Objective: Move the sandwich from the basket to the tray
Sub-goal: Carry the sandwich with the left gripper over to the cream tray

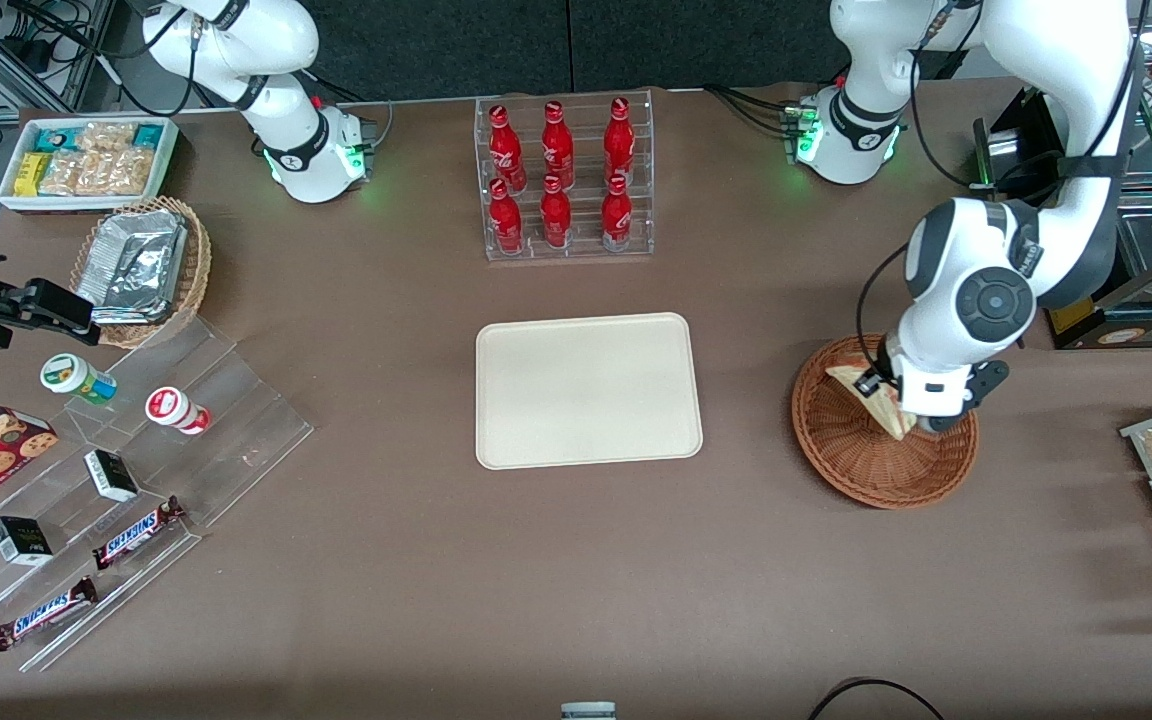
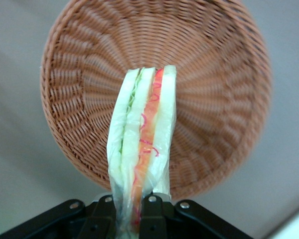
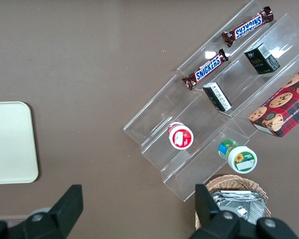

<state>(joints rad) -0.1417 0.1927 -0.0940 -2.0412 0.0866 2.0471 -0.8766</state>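
arm (image 1: 976, 290): white shell | grey joint cap | claw (image 2: 131, 211): black, silver screws

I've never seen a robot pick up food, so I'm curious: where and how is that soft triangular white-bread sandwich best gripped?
Across its flat bread faces near one end, coming from above. The gripper is shut on the triangular white-bread sandwich that way above the round reddish-brown wicker basket: fingers press the broad slices, so the green and orange-red layers stay stacked rather than splitting apart.

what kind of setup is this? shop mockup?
Probably a mock snack-shop counter in a lab: red soda bottles in a clear rack, Snickers bars on acrylic steps. The left gripper, above the reddish-brown wicker basket, grips the wrapped triangular sandwich.
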